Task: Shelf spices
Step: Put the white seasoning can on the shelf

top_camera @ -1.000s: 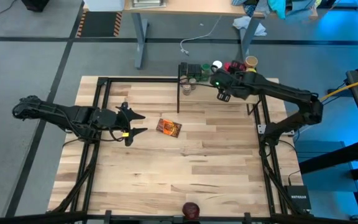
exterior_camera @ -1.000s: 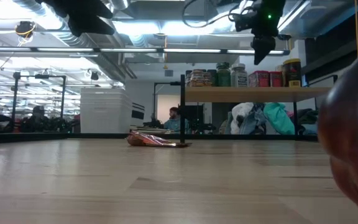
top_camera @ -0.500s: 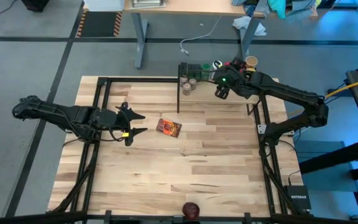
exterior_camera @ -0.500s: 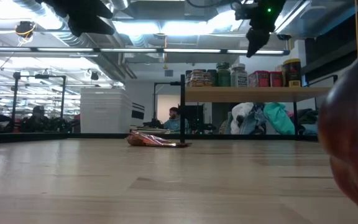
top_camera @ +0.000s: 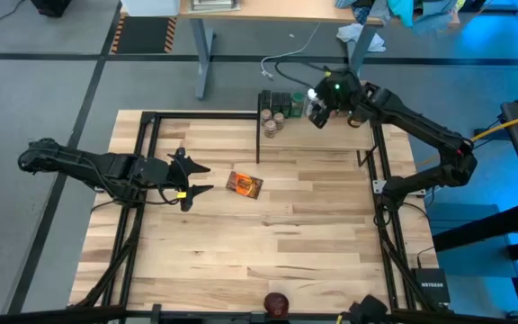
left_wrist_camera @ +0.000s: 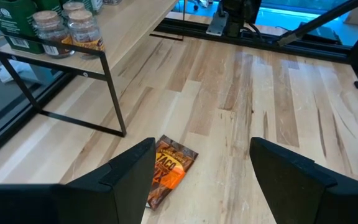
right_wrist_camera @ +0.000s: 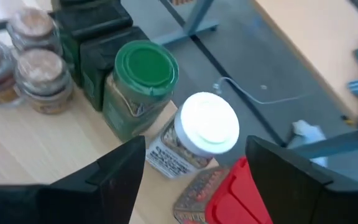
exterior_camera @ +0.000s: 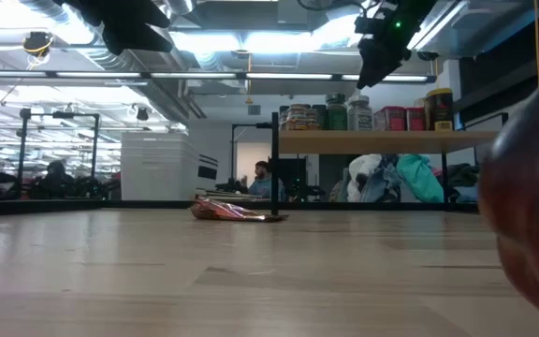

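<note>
my right end effector [top_camera: 317,109] hung released over the shelf [top_camera: 331,126] at the tabletop's [top_camera: 268,243] far edge, its fingers [right_wrist_camera: 120,171] spread to either side of the white-capped bottle [right_wrist_camera: 199,132] and holding nothing. the bottle stood just beside the green-lidded jar [right_wrist_camera: 138,84], with dark green boxes [right_wrist_camera: 95,43] and tan-lidded jars [right_wrist_camera: 39,78] farther along the same board, and a red box [right_wrist_camera: 238,193] close on the bottle's other side. in the level view, my right end effector [exterior_camera: 371,65] sat above the row of spices [exterior_camera: 363,114], not touching them. my left end effector [top_camera: 196,178] waited, also released and empty, above the left half of the tabletop, pointed toward the orange-red flat packet [top_camera: 245,184], which lay flat on the planks near the middle, well apart from the shelf. a dark red rounded object [top_camera: 276,303] sat at the near edge.
</note>
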Tool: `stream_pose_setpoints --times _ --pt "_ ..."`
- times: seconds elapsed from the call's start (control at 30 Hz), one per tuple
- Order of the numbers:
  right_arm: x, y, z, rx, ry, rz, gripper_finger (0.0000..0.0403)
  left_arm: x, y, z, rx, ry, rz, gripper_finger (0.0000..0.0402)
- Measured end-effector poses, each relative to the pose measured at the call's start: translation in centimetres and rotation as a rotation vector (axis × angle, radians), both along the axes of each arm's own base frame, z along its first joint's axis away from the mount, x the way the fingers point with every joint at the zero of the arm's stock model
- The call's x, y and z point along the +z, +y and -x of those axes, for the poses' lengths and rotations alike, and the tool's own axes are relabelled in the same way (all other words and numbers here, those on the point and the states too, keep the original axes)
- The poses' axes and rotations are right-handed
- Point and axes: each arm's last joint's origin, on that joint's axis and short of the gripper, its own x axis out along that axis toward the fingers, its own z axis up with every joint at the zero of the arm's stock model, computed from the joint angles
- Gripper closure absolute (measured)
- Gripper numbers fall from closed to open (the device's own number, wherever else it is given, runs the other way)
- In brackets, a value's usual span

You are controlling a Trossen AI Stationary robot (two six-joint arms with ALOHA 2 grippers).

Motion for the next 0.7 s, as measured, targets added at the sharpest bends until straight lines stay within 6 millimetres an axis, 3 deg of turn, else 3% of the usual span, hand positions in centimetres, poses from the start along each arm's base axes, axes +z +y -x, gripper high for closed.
stream_pose_setpoints --times 0.3,0.7 --pt "0.2 -2.6 1.3 -0.047 -0.158 -0.08 0.0121 0.0 0.0 0.0 -0.001 0.001 -0.002 0.0147" --pt "-2.4 -4.7 0.0 -0.056 -0.128 -0.162 0.0121 0.0 0.0 0.0 -0.006 0.002 -0.011 0.0147"
